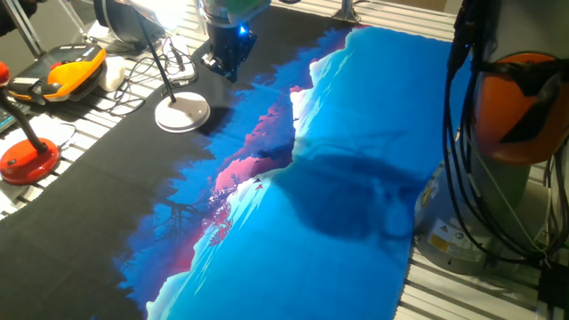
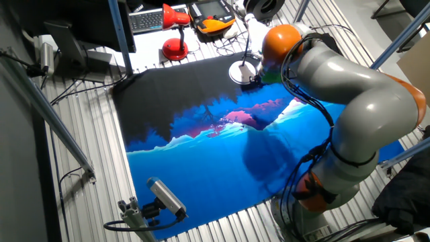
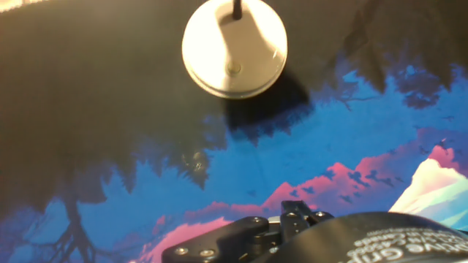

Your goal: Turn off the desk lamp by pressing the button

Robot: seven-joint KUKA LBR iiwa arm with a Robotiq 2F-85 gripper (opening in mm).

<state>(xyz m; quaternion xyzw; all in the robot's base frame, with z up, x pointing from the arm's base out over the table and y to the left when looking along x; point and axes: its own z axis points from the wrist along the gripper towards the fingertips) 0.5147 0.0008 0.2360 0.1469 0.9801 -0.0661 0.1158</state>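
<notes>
The desk lamp has a flat round white disc base (image 1: pixel 182 113), a thin dark slanted stem (image 1: pixel 158 62) and a bright, lit head (image 1: pixel 164 11) at the top edge. It stands on the black part of the printed mat. My gripper (image 1: pixel 226 60) hovers just right of the base and above the mat, not touching the lamp. The other fixed view shows the base (image 2: pixel 242 70) and the gripper (image 2: pixel 254 81) beside it. The hand view shows the base (image 3: pixel 234 47) ahead with a small round button (image 3: pixel 234 69) on it. No view shows the fingertips' gap.
A red-based lamp (image 1: pixel 27 156) stands at the left, off the mat; the other fixed view shows it too (image 2: pixel 175 47). An orange-yellow device (image 1: pixel 76 71) and cables (image 1: pixel 147 67) lie behind the lamp. The blue mountain-print mat (image 1: pixel 356 160) covers the table. A camera (image 2: pixel 164 195) sits at the near edge.
</notes>
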